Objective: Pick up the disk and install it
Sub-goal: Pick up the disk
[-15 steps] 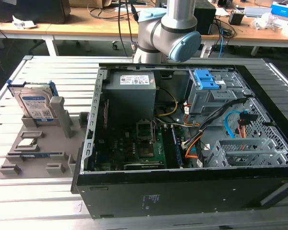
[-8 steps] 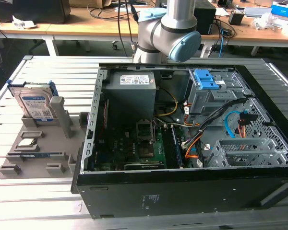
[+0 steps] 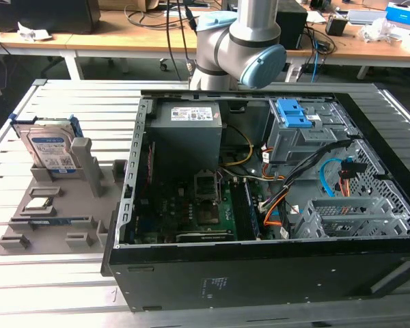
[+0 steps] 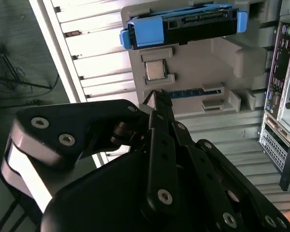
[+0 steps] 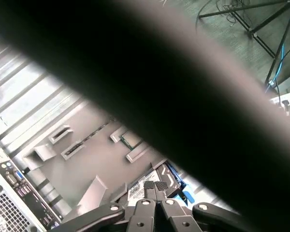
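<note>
Black fingers [image 4: 157, 108] press together, clamped on nothing, over the slatted bench [image 4: 96, 53]. Ahead of their tips, well apart, the disk [image 4: 183, 24] stands on edge in a grey holder [image 4: 203, 63]; a small chip [image 4: 155, 70] sits in that holder between tips and disk.

Cluttered wooden desks [image 3: 109, 37] at back — slatted metal table [image 3: 48, 287], greenish floor [image 4: 19, 38].

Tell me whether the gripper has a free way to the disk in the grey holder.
Probably yes. The disk stands upright in the grey holder, outside the computer case, with nothing above it. The gripper hangs apart from it, fingers together, so they would need to open.
</note>
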Tool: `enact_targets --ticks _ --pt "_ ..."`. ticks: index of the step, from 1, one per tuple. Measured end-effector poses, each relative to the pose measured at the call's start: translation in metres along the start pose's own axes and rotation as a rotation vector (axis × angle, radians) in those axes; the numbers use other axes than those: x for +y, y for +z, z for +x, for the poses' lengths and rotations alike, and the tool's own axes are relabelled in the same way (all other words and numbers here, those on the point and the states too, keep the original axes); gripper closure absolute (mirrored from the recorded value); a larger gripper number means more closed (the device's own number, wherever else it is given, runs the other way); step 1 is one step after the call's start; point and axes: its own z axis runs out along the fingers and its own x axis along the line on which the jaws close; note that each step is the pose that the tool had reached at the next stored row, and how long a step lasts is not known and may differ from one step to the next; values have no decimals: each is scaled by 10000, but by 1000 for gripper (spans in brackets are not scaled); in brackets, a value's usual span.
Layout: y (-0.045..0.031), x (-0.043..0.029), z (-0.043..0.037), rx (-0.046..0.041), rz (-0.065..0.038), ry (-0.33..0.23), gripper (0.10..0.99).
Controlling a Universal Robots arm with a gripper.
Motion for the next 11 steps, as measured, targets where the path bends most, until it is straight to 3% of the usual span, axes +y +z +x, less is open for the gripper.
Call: enact_targets --ticks 2,6,11 --pt "0 0 -1 -11 5 303 980" --pt "5 0 0 -55 31 1573 980" --pt "9 0 0 -84 47 2536 980"
